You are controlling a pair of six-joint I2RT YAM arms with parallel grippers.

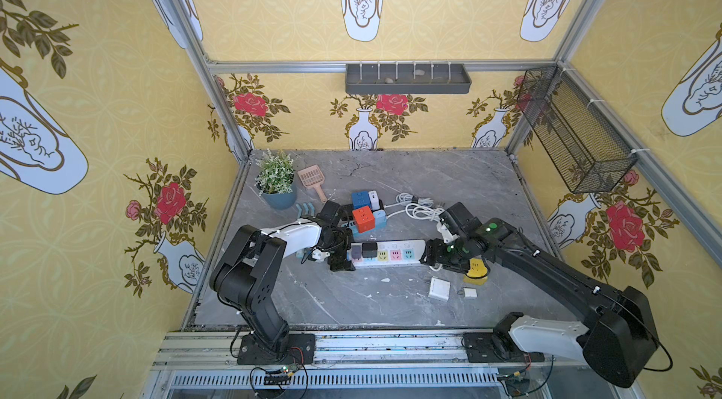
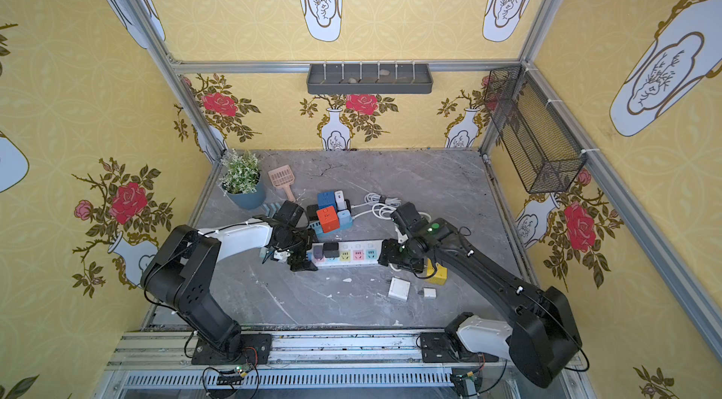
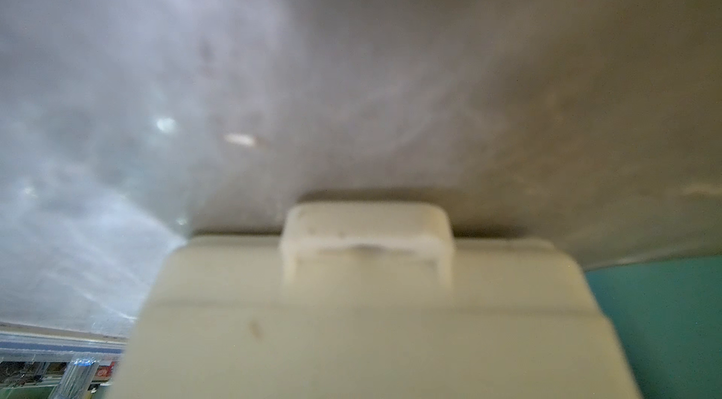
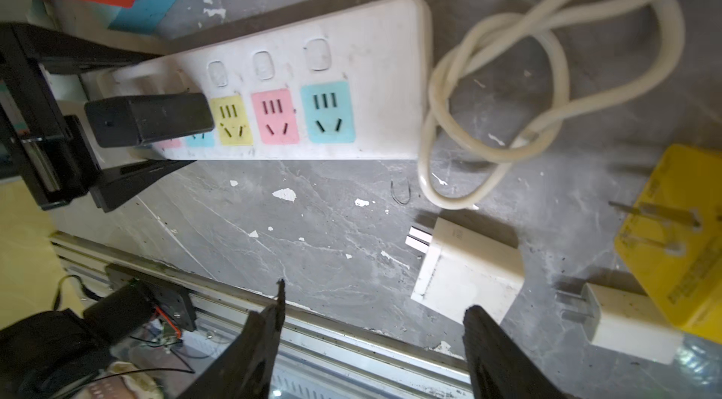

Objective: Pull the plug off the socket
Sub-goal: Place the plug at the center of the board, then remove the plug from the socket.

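With the power strip (image 4: 383,45) clamped by the left gripper (image 1: 345,251), the black plug (image 4: 148,119) is best pinched squarely by the released right gripper (image 4: 375,311).

Potted plant (image 1: 275,176), pink scoop (image 1: 311,177) beside it, wire basket (image 1: 570,131).

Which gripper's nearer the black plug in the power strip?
Left. The left gripper clamps the power strip right beside the black plug; the right gripper hangs open at the strip's far end.
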